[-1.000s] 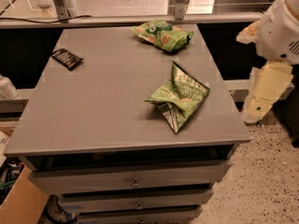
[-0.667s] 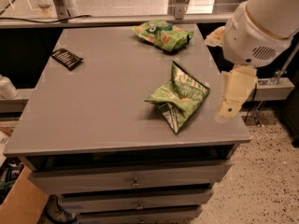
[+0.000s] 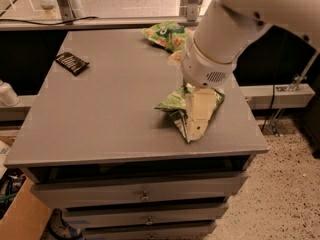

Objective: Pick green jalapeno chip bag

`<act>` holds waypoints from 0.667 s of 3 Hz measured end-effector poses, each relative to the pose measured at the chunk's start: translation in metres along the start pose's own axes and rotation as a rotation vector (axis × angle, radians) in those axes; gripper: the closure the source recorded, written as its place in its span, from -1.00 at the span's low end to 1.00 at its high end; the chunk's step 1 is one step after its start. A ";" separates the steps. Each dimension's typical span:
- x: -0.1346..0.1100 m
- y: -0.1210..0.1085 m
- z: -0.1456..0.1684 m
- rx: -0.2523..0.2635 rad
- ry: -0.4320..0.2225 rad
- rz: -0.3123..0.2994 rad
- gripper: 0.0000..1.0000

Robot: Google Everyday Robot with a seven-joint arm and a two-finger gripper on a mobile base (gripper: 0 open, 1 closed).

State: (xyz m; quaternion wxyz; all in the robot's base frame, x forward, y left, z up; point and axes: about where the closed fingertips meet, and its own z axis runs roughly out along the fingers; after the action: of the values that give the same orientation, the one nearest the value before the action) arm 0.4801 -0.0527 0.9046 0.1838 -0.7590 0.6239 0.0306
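Gripper (image 3: 199,116) is arriving from right of the bag (image 3: 171,100), now hovering directly over it, readying the pick; grip state indiscernible.

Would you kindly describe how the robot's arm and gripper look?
The arm is a thick, smooth white cylinder with a small vent grille near its end. The gripper, pale cream and flat-sided, sits over the green jalapeno chip bag.
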 end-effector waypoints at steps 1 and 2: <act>-0.009 -0.009 0.035 -0.020 0.036 -0.047 -1.00; -0.001 -0.017 0.058 -0.033 0.092 -0.068 -1.00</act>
State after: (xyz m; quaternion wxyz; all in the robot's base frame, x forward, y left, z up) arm 0.5065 -0.0305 0.8554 0.1435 -0.7831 0.6051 -0.0003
